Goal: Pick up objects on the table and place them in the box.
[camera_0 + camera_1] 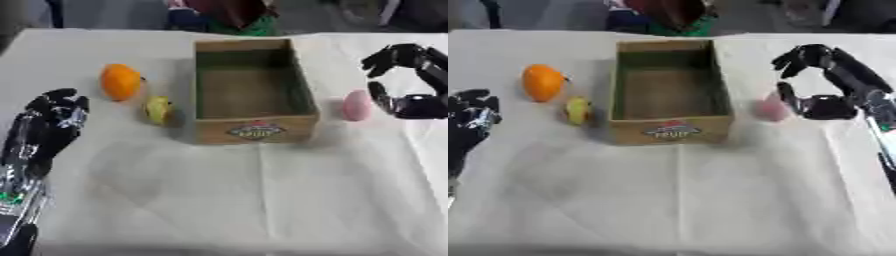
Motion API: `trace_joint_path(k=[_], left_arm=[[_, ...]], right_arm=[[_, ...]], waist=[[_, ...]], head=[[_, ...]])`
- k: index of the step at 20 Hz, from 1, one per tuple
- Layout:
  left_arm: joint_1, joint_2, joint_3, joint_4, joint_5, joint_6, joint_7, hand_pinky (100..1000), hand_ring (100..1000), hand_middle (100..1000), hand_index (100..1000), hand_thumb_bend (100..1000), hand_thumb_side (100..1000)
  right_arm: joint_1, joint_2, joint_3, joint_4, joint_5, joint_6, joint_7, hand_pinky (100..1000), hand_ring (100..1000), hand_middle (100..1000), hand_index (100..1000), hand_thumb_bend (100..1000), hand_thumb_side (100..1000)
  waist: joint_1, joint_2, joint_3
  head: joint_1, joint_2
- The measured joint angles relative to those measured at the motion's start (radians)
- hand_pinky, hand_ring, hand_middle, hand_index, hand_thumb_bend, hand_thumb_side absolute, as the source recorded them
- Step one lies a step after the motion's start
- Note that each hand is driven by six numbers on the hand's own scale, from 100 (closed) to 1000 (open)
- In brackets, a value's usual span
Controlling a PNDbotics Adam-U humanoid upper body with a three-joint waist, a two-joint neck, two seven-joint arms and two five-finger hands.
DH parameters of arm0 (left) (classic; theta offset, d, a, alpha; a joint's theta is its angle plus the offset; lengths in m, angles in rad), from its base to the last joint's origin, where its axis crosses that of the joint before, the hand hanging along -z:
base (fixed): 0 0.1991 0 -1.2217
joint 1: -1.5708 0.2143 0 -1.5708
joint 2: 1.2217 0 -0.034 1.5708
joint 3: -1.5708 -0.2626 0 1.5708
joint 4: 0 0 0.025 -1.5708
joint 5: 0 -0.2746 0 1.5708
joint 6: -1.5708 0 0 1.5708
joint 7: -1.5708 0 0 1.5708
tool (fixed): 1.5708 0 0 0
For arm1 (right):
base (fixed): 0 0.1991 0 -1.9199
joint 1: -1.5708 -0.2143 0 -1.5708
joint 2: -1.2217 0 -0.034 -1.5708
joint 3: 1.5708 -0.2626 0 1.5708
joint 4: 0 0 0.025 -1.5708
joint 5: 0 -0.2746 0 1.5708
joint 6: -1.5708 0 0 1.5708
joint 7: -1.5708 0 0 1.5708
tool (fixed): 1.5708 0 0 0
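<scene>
Right hand (820,85) of mine is open beside the pink object (770,109) just left of it, while the box (671,127) further left is empty, orange fruit (541,82) and yellow fruit (578,110) beyond, untouched.

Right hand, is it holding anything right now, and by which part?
Nothing is held yet. The right hand is open beside the pink object, thumb close to its right side, fingers arched above. The left hand rests open, holding nothing.

Head stereo pair — downward, shared table (262,200)
</scene>
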Motion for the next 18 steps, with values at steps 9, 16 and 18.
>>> trace_joint_path(k=[9,16,18], left_arm=[[0.002,0.000,0.000,0.000,0.000,0.000,0.000,642,511,498,719,265,233],[0.005,0.000,0.000,0.000,0.000,0.000,0.000,642,511,498,720,266,233],[0.005,0.000,0.000,0.000,0.000,0.000,0.000,642,511,498,720,266,233]], right_arm=[[0.000,0.000,-0.004,0.001,0.046,-0.010,-0.007,785,831,813,825,368,390],[-0.010,0.000,-0.006,0.029,0.097,-0.006,-0.026,828,881,843,847,378,448],[-0.027,-0.001,-0.006,0.050,0.118,-0.007,-0.027,827,880,841,850,377,468]], waist=[[0.000,0.000,-0.001],[0.000,0.000,0.000],[0.000,-0.002,0.001]], head=[[0.000,0.000],[-0.001,0.000],[-0.002,0.000]])
